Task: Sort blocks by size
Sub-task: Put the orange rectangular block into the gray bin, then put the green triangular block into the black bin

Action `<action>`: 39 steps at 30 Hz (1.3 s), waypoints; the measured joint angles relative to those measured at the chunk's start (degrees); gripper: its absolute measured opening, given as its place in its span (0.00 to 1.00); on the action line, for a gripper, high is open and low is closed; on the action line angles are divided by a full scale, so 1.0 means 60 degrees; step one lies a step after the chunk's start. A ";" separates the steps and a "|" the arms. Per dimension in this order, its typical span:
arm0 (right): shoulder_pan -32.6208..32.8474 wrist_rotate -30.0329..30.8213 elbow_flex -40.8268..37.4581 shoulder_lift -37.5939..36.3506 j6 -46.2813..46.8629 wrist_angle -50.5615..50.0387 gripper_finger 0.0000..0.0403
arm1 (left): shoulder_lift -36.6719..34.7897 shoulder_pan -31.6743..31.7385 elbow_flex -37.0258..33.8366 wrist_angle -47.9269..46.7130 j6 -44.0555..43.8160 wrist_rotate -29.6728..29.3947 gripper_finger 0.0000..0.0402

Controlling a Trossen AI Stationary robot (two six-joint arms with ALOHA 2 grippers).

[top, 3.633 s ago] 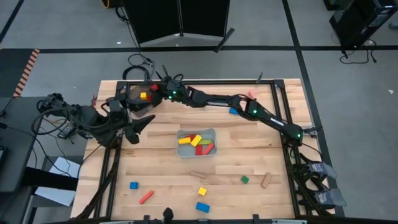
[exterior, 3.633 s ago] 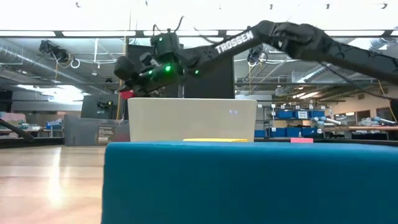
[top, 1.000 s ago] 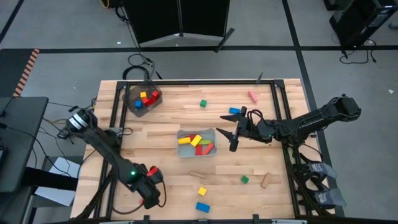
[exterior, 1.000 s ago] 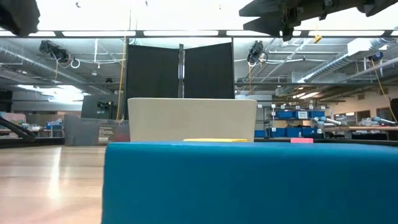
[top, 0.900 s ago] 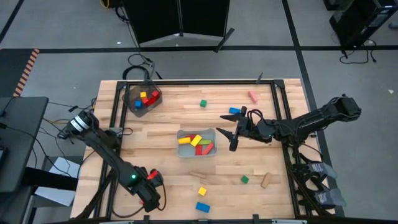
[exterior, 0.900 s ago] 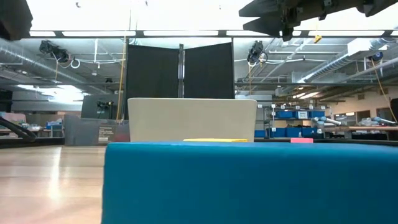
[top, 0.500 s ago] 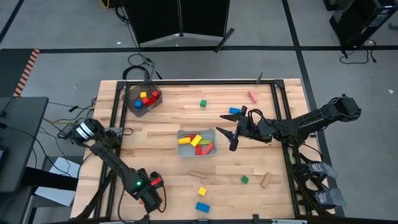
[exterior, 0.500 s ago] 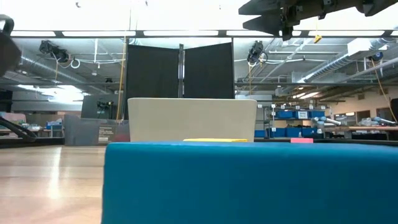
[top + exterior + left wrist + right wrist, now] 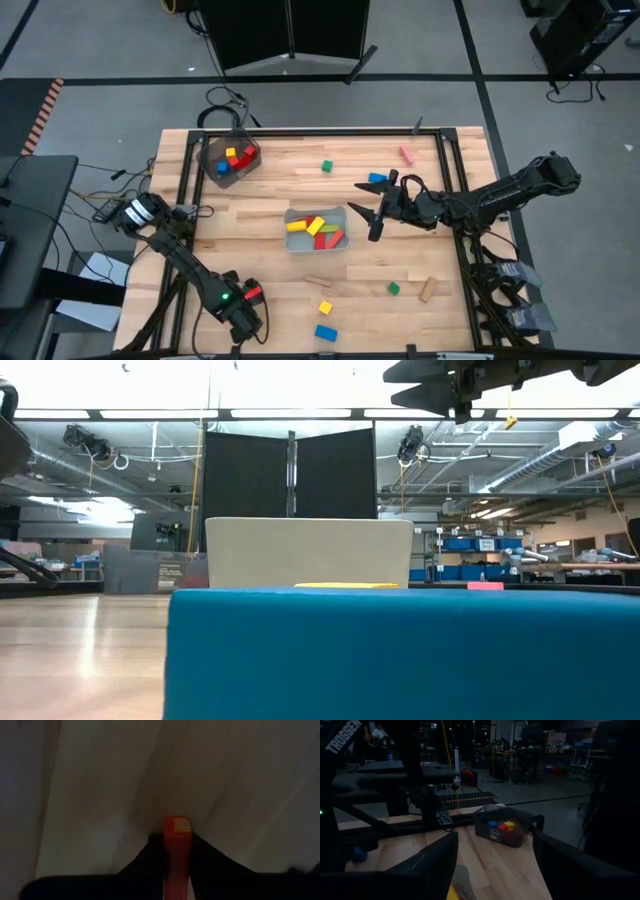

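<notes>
Two fingers of the left hand (image 9: 176,857) pinch a red bar block (image 9: 176,851) at the high view's lower left, low over the tabletop (image 9: 270,290). Mid-frame right, the right hand (image 9: 368,222) hangs spread and empty.

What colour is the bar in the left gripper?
Red bar, clearest in the left wrist view.

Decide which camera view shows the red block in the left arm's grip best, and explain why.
The left wrist view: the red block fills the centre, clamped between the left end effector fingers. The high view shows only a red speck by that arm near the table's front-left edge. The low and right wrist views do not show it.
</notes>
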 joint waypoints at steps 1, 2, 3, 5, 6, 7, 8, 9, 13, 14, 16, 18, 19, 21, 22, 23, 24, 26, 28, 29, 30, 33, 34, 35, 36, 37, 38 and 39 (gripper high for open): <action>-0.0008 0.0004 0.0000 0.0000 -0.0012 -0.0004 0.67 | -0.0106 0.0039 0.0031 -0.0084 0.0069 -0.0344 0.16; -0.0014 0.0004 0.0000 0.0000 -0.0032 0.0000 0.67 | -0.0217 0.0075 0.0061 -0.0147 0.0176 -0.0819 0.16; -0.0033 0.0012 0.0000 0.0000 -0.0034 0.0006 0.67 | -0.0402 0.0146 0.0037 -0.0217 0.0291 -0.1594 0.16; -0.0077 0.0015 0.0000 0.0000 -0.0030 0.0020 0.67 | -0.0984 0.0542 0.0010 -0.0291 0.0617 -0.3133 0.16; -0.0078 0.0015 0.0000 0.0000 -0.0034 0.0030 0.67 | -0.1307 0.0727 0.0029 -0.0279 0.0827 -0.3865 0.16; -0.0078 0.0015 0.0000 0.0000 -0.0034 0.0061 0.66 | -0.1656 0.0906 0.0039 -0.0302 0.1091 -0.4520 0.16; -0.0078 0.0022 0.0007 0.0000 -0.0034 0.0076 0.66 | -0.2004 0.1061 0.0038 -0.0289 0.1382 -0.4952 0.16; -0.0078 0.0022 0.0007 0.0000 -0.0034 0.0076 0.66 | -0.2320 0.1248 0.0032 -0.0144 0.1771 -0.5365 0.16; -0.0093 0.0029 0.0009 0.0000 -0.0034 0.0292 0.65 | -0.3315 0.2426 0.0039 0.1086 0.3955 -0.6965 0.16; -0.0093 0.0029 0.0011 0.0000 -0.0035 0.0301 0.65 | -0.3413 0.2759 0.0039 0.1531 0.4525 -0.7127 0.16; -0.0093 0.0029 0.0011 0.0000 -0.0032 0.0323 0.65 | -0.3459 0.3295 0.0039 0.2545 0.5728 -0.6866 0.16; -0.0086 0.0029 0.0011 0.0000 0.0013 0.0342 0.64 | -0.3395 0.3844 0.0042 0.3414 0.6760 -0.6374 0.16; -0.0077 0.0029 0.0011 0.0000 0.0032 0.0311 0.64 | -0.3319 0.4144 0.0043 0.3706 0.7091 -0.6189 0.16; -0.0027 0.0031 0.0011 0.0000 0.0032 0.0277 0.64 | -0.3119 0.4691 0.0043 0.4014 0.7457 -0.5937 0.16; -0.0008 0.0029 0.0011 0.0000 0.0032 0.0282 0.64 | -0.3027 0.4923 0.0038 0.4009 0.7519 -0.5803 0.16; -0.0004 0.0029 0.0011 0.0000 0.0032 0.0283 0.64 | -0.2939 0.5117 0.0036 0.4008 0.7546 -0.5629 0.16; 0.0010 0.0029 0.0011 0.0000 0.0032 0.0273 0.64 | -0.2858 0.5279 0.0036 0.4039 0.7555 -0.5420 0.16; 0.0020 0.0029 0.0011 0.0000 0.0032 0.0262 0.65 | -0.2730 0.5543 -0.0040 0.4227 0.7626 -0.5201 0.17; 0.0020 0.0029 0.0011 0.0000 0.0032 0.0270 0.65 | -0.2640 0.5741 -0.0200 0.4579 0.7748 -0.5064 0.25; 0.0020 0.0029 0.0011 0.0000 0.0032 0.0257 0.65 | -0.2636 0.5825 -0.0317 0.4711 0.7755 -0.5022 0.30; 0.0020 0.0029 0.0011 0.0000 0.0033 0.0258 0.64 | -0.2644 0.5890 -0.0421 0.4878 0.7757 -0.5002 0.35; 0.0020 0.0029 0.0011 0.0000 0.0039 0.0249 0.64 | -0.2675 0.5966 -0.0526 0.5017 0.7762 -0.4927 0.49; 0.0020 0.0029 0.0011 0.0000 0.0080 0.0237 0.64 | -0.2688 0.5963 -0.0531 0.4945 0.7777 -0.4924 0.52; 0.0020 0.0029 0.0011 0.0000 0.0130 0.0226 0.64 | -0.2691 0.5960 -0.0532 0.4967 0.7821 -0.4924 0.55; 0.0020 0.0029 0.0011 0.0000 0.0182 0.0211 0.64 | -0.2705 0.5943 -0.0532 0.4989 0.7910 -0.4924 0.58; 0.0020 0.0029 0.0011 0.0000 0.0212 0.0207 0.64 | -0.2792 0.5854 -0.0532 0.4847 0.7961 -0.4927 0.60; 0.0034 0.0026 0.0011 0.0000 0.0260 0.0194 0.64 | -0.2925 0.5739 -0.0532 0.4561 0.7976 -0.4934 0.61; 0.0047 0.0025 0.0011 0.0000 0.0323 0.0155 0.64 | -0.3060 0.5610 -0.0536 0.4323 0.7958 -0.4938 0.62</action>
